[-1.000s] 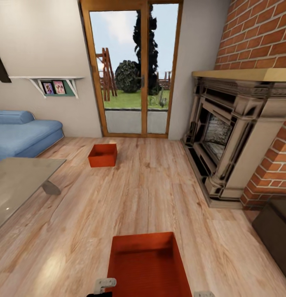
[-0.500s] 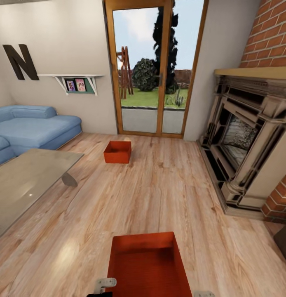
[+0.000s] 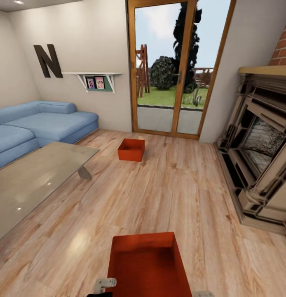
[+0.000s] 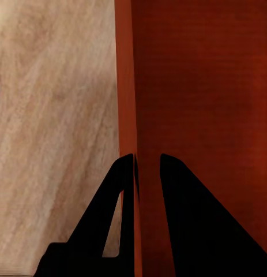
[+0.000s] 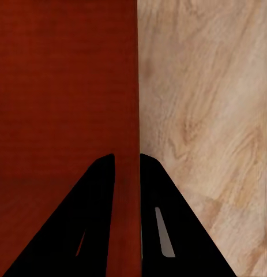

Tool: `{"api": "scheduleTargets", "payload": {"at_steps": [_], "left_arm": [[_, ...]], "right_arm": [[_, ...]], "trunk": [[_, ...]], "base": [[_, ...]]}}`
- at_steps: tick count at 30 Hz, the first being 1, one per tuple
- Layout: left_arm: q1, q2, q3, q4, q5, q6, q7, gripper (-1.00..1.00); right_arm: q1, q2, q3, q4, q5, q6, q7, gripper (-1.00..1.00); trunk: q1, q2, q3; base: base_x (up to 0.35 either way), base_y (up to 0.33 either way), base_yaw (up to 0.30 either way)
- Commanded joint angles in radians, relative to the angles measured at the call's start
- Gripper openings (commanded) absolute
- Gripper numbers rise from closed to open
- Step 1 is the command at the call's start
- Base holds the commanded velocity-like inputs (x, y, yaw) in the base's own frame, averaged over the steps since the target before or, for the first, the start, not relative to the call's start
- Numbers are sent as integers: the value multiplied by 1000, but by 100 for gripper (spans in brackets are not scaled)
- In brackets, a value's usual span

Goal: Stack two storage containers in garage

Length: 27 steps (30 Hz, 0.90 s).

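Observation:
One orange-red storage container [image 3: 147, 264] hangs low in front of me in the head view, above the light wood plank floor of the living room. My left gripper [image 4: 146, 157] is shut on its left wall [image 4: 126, 86], one finger on each side. On the opposite wall [image 5: 137, 75] my right gripper [image 5: 126, 156] is shut the same way. The left gripper's pale body [image 3: 105, 284] peeks out at the container's near corner. The second storage container [image 3: 131, 149] sits on the floor in front of the glass doors.
A glass coffee table [image 3: 31, 181] stands at the left with a blue sofa [image 3: 44, 123] behind it. The fireplace [image 3: 262, 165] lines the right side. Wood-framed glass doors [image 3: 176, 70] close the far wall. Open plank floor [image 3: 159, 198] lies between me and the far container.
The whole view has swung: doors, fireplace and far container shifted right in the picture, and more sofa and a wall letter came in. The held container keeps its place in view.

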Motion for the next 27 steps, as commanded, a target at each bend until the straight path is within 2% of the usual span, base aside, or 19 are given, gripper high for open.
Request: {"api": "scheduleTargets", "payload": {"at_steps": [1, 11, 27], "left_arm": [[-1, 13, -9, -3, -4, -45, 18, -100], [-1, 13, -9, -3, -4, -45, 18, -100], [-1, 13, -9, -3, -4, -45, 17, -100]], "right_arm": [[1, -1, 16, 1, -14, 5, 0, -100], [1, -1, 16, 1, -15, 5, 0, -100], [0, -1, 16, 1, -14, 5, 0, -100]], "trunk": [[0, 0, -2], [0, 0, -8], [0, 0, -19]], "base": [[0, -259, 257], [-36, -241, 257], [-55, -78, 257]]}}
